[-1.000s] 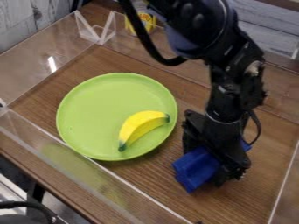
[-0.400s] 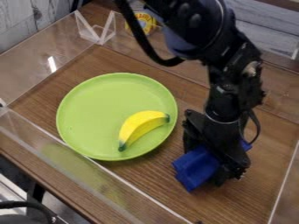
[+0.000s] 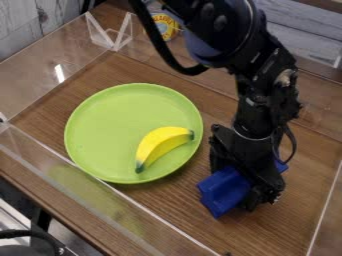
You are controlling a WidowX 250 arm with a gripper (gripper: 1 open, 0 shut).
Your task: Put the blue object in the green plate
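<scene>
The blue object (image 3: 222, 194) lies on the wooden table to the right of the green plate (image 3: 110, 120), near the front. My black gripper (image 3: 247, 187) is down on it, its fingers (image 3: 262, 192) around the block's right part; I cannot tell how firmly the jaws are closed. A yellow banana (image 3: 163, 146) lies on the plate's right side. The block is outside the plate, just past its rim.
Clear acrylic walls (image 3: 80, 195) enclose the table on the front and sides. A clear plastic stand (image 3: 111, 32) sits at the back left. The black arm (image 3: 247, 60) reaches in from the top.
</scene>
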